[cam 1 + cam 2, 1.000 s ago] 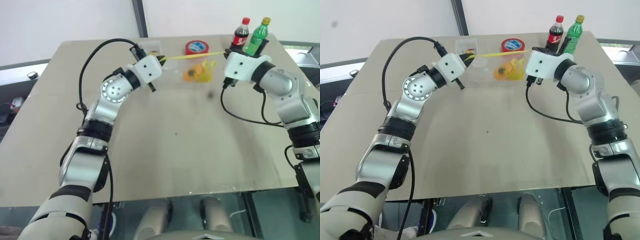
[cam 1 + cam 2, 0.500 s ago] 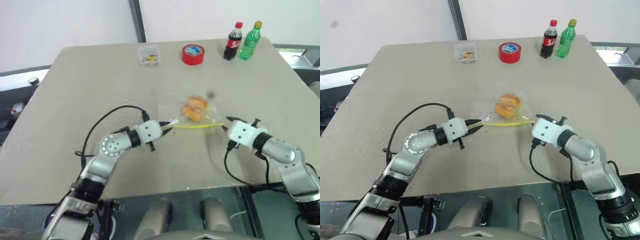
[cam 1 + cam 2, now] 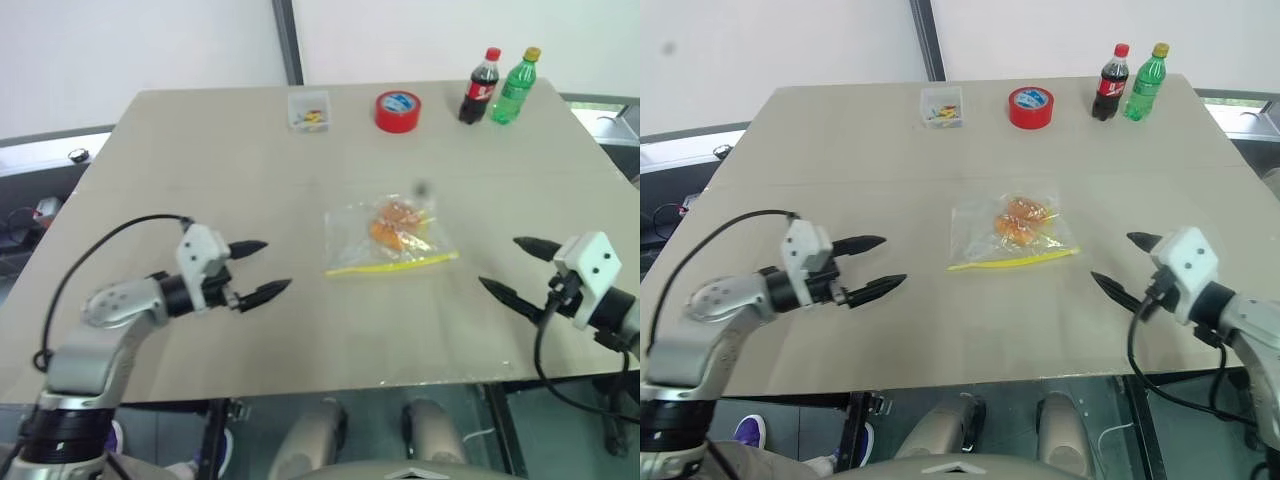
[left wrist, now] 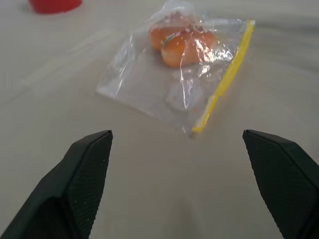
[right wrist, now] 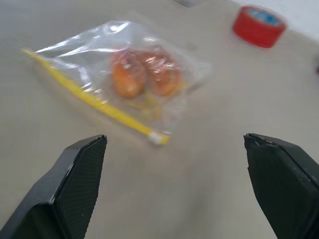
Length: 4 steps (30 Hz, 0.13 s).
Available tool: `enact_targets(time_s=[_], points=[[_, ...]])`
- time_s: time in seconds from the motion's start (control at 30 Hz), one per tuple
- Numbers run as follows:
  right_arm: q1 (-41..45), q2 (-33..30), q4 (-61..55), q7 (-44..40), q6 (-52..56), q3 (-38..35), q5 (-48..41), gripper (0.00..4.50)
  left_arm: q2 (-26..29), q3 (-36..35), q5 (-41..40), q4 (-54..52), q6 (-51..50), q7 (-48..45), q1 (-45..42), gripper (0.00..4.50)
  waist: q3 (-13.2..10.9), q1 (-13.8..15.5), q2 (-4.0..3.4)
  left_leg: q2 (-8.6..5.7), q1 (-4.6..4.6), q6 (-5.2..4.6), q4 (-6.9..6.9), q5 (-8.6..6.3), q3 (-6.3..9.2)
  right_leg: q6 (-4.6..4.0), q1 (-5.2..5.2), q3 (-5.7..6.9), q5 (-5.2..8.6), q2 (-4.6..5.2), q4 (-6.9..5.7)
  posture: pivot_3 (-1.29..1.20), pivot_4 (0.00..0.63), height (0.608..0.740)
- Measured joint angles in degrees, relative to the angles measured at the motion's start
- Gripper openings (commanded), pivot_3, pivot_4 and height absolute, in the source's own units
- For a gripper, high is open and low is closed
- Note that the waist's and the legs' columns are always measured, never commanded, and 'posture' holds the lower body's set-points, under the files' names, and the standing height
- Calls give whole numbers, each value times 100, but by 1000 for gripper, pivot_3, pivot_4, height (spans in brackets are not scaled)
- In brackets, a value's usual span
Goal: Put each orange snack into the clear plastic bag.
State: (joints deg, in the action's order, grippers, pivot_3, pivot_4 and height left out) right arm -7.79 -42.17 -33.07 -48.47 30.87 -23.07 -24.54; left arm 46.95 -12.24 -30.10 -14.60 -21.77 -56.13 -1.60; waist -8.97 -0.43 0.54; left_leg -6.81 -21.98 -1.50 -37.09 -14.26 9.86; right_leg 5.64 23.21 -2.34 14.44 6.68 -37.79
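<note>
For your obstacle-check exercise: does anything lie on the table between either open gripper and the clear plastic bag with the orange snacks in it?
Nothing visible does. The clear plastic bag with both orange snacks inside lies between the left gripper and right gripper, with only bare table between.

Beige table (image 3: 200, 140), white wall (image 3: 130, 45)

Over my right gripper (image 5: 177, 189), its two black fingers (image 5: 79, 186) spread wide and empty, I see the clear plastic bag (image 5: 117, 79) lying flat on the table (image 5: 214, 124). Both orange snacks (image 5: 144, 73) sit inside it, touching, beside the yellow seal strip (image 5: 94, 102). A red tape roll (image 5: 259, 26) rests apart from it.
</note>
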Motion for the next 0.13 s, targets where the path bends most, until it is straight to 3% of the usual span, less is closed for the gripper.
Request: enact_targets(time_s=[0.13], points=[[-232,-194,-31,-218,0,-293,-268,4500,130,-289,-306,-93,-294,-169,84,4432,0,30,1,1,2,-3,0,-2,-2,1,-4,2,1,1,2,0,150,740]])
